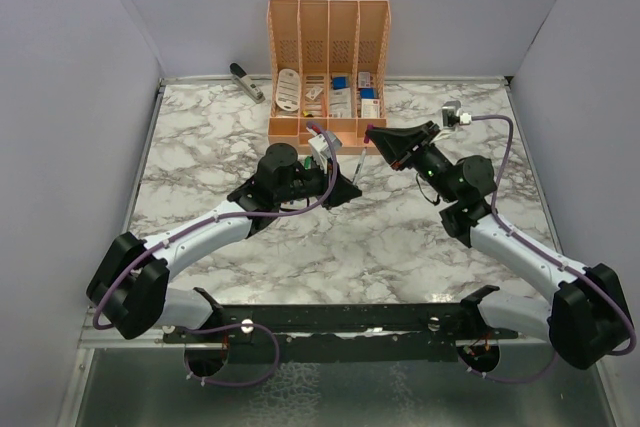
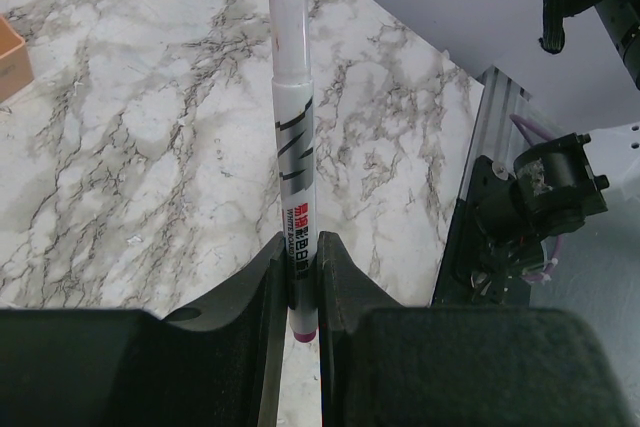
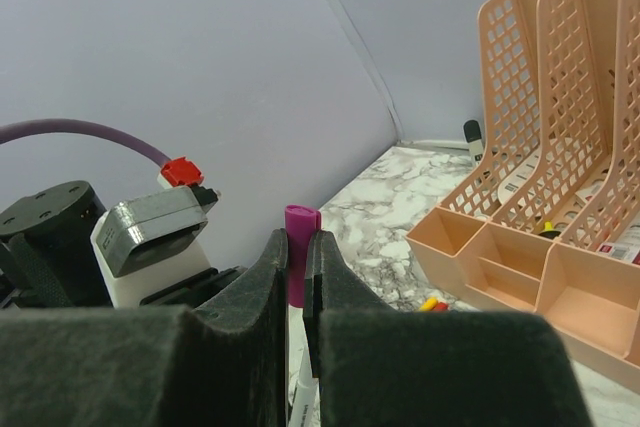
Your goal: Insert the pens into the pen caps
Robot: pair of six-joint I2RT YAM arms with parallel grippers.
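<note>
Left claw (image 2: 303, 272) pinches a pen (image 2: 295, 147) above the table (image 2: 130, 107), right claw (image 3: 297, 247) pinches the purple cap (image 3: 300, 219) near it. You're at mating: line tip with cap mouth, then push straight.

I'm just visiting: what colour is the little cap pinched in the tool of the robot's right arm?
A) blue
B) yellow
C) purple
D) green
C: the right wrist view shows a purple cap sticking up from between the closed fingers of the right tool.
</note>
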